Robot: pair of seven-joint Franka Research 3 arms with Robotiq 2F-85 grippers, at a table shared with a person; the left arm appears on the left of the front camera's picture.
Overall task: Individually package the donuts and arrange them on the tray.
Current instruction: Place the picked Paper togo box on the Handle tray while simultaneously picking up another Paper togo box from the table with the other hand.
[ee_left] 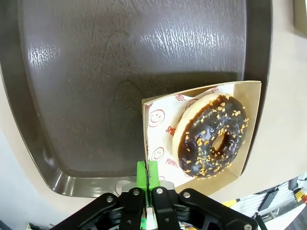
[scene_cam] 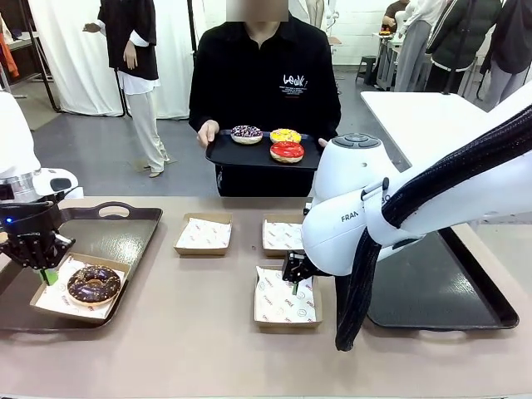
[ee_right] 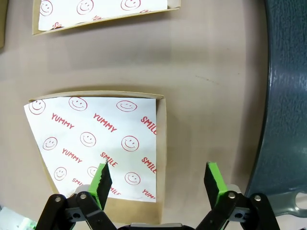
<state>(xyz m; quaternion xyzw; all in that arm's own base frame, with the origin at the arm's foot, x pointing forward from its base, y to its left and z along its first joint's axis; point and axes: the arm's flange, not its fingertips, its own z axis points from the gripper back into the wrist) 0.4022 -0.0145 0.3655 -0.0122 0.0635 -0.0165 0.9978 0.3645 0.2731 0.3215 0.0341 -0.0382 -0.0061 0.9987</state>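
resting boxed on the left tray, one chocolate donut lies just ahead of the left gripper, closed tight at its box rim, grip unclear. the right gripper hangs wide open, empty, over a bare lined box; three donuts wait unboxed on the person's tray.

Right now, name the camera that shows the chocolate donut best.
Left wrist view: the chocolate-glazed donut sits close, seen from above, in its paper-lined box. The front view shows it small, on the dark tray at the left.
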